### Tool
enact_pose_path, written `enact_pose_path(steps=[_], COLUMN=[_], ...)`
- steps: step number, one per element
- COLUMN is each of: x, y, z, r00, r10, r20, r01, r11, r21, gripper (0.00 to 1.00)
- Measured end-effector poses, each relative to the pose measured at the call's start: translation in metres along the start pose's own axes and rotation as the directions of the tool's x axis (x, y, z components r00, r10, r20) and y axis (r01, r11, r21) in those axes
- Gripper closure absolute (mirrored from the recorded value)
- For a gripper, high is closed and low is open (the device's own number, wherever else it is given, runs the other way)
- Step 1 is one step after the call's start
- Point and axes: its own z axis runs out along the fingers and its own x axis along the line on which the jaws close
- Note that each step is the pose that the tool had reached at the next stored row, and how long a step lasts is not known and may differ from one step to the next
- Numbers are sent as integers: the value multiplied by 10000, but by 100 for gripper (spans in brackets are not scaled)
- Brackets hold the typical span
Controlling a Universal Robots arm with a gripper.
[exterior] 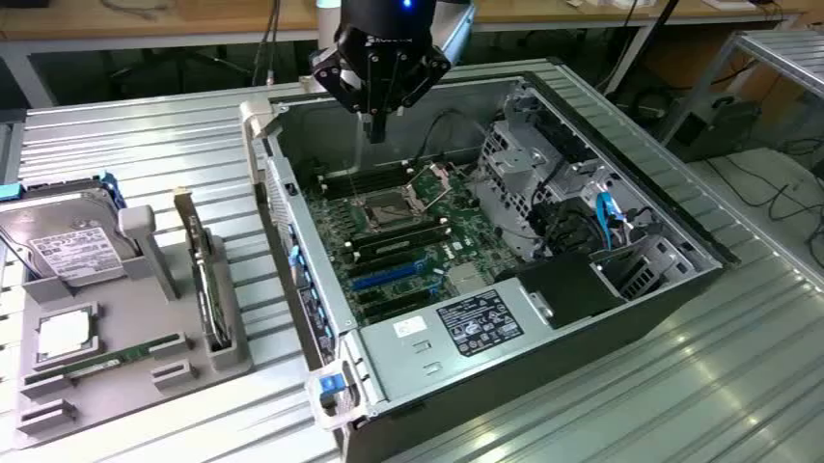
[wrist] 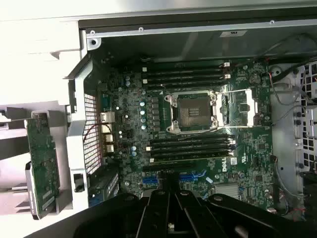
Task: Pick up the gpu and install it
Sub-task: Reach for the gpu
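1. The end effector [exterior: 376,135], upper middle of the exterior view, is closed on nothing, above the open computer case [exterior: 480,333].
2. The gpu [exterior: 206,280] stands on edge in the grey tray [exterior: 129,395], at the exterior view's left, outside the case.
3. Sharing that tray are a hard drive [exterior: 80,249] at its upper left, a small white-labelled part [exterior: 65,335] and a green memory stick [exterior: 110,363] lower down.
4. The near-left case wall [exterior: 309,280] rises between tray and motherboard [exterior: 412,231]; inside, loose cables [exterior: 566,227] crowd the right side, and a blue slot [exterior: 389,275] lies mid-frame.
5. Tray and case rest on a ribbed metal counter [exterior: 696,386].
6. Behind runs a wooden-topped desk [exterior: 206,19]; black cables [exterior: 759,198] trail over the floor at far right.
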Motion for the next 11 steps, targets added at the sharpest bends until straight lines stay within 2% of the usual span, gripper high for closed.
enact_pose_path(steps=[11], x=[0], y=[0], z=[0], r00=[10000], r10=[0], r20=[-1], r01=[0], r11=[10000], r21=[0], gripper=[89])
